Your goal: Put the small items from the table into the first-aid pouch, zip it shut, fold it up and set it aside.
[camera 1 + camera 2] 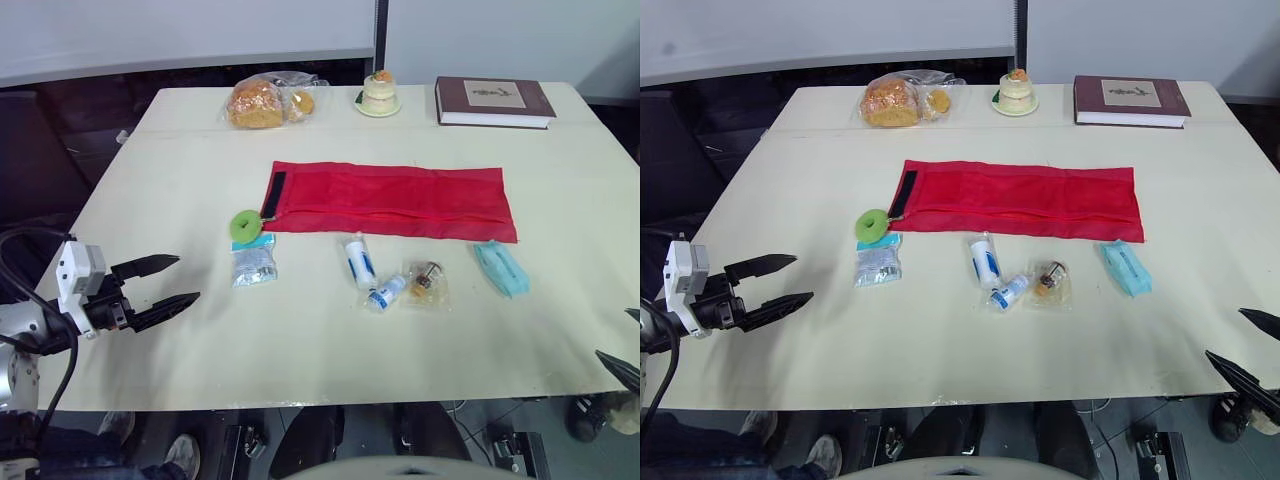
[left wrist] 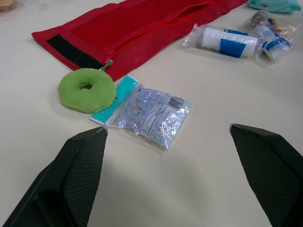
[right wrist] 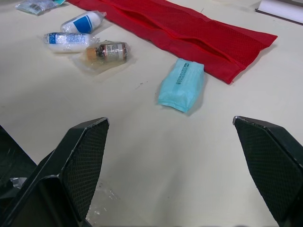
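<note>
Evidently nothing is packed yet: the left gripper (image 1: pixel 188 278) is hovering spread wide, ready to take the clear plastic sachet (image 1: pixel 254 265) lying just ahead of it. The right gripper (image 1: pixel 1225 333) is likewise gaping, facing the teal wrapped mask packet (image 1: pixel 500 268). Beyond both, the long red mesh pouch (image 1: pixel 390 200) is lying unrolled, keeping its pockets reachable.

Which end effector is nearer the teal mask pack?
Right. The right end effector is right of the teal mask pack; the left end effector is far to its left.
</note>
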Motion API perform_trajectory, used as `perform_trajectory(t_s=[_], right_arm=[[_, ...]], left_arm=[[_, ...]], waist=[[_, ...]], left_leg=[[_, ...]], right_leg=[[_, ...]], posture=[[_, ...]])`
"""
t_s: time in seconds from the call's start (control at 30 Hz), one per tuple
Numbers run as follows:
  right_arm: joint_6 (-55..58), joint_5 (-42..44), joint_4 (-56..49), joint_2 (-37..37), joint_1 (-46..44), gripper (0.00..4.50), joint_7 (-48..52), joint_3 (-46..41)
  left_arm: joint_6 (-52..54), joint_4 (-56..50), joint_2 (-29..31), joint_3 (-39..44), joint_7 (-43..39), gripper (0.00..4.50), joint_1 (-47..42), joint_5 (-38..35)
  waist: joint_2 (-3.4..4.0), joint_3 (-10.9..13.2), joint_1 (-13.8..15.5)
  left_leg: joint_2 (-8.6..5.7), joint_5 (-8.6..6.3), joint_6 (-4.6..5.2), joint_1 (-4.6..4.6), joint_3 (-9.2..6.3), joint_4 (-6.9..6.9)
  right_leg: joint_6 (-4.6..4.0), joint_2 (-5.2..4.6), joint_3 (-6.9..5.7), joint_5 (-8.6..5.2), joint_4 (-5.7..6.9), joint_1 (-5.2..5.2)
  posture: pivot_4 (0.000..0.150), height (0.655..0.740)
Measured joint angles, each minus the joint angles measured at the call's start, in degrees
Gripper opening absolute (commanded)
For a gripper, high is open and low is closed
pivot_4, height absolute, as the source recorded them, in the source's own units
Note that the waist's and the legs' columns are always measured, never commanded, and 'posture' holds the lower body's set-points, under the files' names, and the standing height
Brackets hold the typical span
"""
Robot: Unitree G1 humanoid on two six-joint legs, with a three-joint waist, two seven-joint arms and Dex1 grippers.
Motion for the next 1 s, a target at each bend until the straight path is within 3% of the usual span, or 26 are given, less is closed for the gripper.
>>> perform_trajectory(t_s=[0.43,0.7,1.0], right_arm=[[-0.3,-1.6,1.7,0.3,-3.9,4.5,0.5,0.1],[8.4,1.6,-16.8,1.3,-6.0,4.5,-5.8,8.1],[17.9,2.9,-31.7,-0.7,-19.8,4.5,-16.5,20.5]], left_arm=[[1.2,1.9,-0.3,-1.9,2.3,4.41,-3.1,1.9],[18.0,0.7,-0.7,-7.8,11.5,4.41,-9.9,2.2],[35.1,-2.7,-1.0,-14.9,16.4,4.41,-13.6,2.0]], waist=[[-0.01,0.0,0.0],[-0.02,0.0,-0.1],[-0.05,0.0,-0.3]], left_leg=[[-0.01,0.0,0.0,0.01,-0.01,0.01],[-0.02,0.01,-0.01,0.0,-0.08,0.06],[-0.04,0.01,-0.03,-0.03,-0.1,0.13]], right_leg=[[-0.03,0.01,-0.02,0.03,0.02,0.0],[-0.01,0.03,-0.19,0.03,0.12,-0.01],[0.01,0.05,-0.32,0.05,0.17,-0.04]], posture=[[0.15,0.7289],[0.15,0.7289],[0.15,0.7289]])
